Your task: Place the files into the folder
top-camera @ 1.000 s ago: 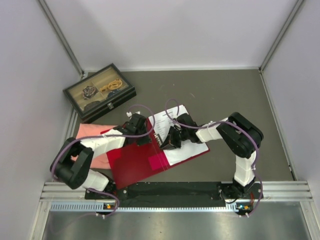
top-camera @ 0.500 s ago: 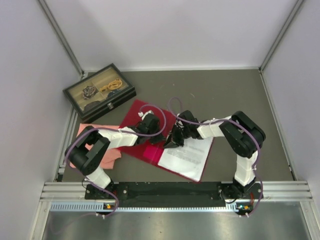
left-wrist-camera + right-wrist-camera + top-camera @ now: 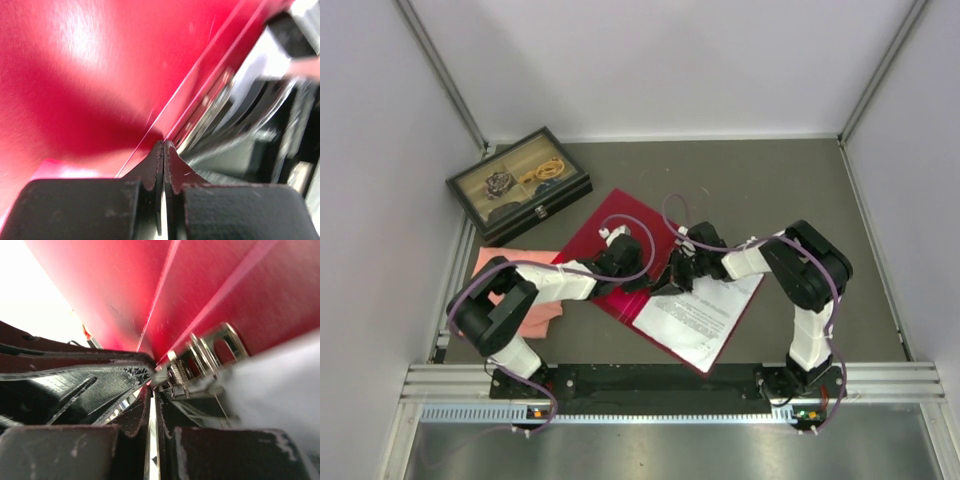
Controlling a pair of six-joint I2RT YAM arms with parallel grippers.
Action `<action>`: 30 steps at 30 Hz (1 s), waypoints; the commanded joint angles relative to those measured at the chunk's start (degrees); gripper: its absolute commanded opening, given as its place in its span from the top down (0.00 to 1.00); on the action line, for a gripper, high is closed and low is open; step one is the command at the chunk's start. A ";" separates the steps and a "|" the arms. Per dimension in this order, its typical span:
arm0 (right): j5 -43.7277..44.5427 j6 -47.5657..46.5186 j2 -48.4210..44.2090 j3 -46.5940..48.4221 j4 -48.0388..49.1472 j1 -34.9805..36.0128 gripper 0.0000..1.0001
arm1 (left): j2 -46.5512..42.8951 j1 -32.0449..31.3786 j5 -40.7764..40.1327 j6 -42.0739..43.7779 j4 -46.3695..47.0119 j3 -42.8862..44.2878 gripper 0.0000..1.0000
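Both left gripper (image 3: pixel 632 283) and right gripper (image 3: pixel 670 282) pinched shut, seemingly empty, at folder (image 3: pixel 603 226) spine. We judge files (image 3: pixel 700 310) thin, floppy, slippery; take stiffer cover edge.

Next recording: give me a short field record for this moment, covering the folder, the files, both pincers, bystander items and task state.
folder: red folder, lying open, crease running diagonally
files: printed white sheets lying on the folder's right-hand half
left pincer: shut, tips at the folder's centre crease
right pincer: shut, tips beside the metal clip
other items: salmon-pink cloth left of the folder; glass-lidded black box at far left
task state: sheets sit inside the folder; cover not yet closed
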 commanded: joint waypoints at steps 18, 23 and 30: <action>6.08 -25.44 3.78 6.07 -25.81 -11.77 1.00 | 6.96 -5.44 5.54 -8.91 9.36 -13.61 1.00; 2.30 -21.92 6.15 4.91 -23.44 -12.30 1.00 | 6.35 -6.59 4.49 -10.94 10.68 -14.75 1.00; -1.13 -23.49 6.24 5.61 -22.90 -13.18 0.96 | 4.59 -6.76 2.99 -8.92 7.79 -13.79 1.00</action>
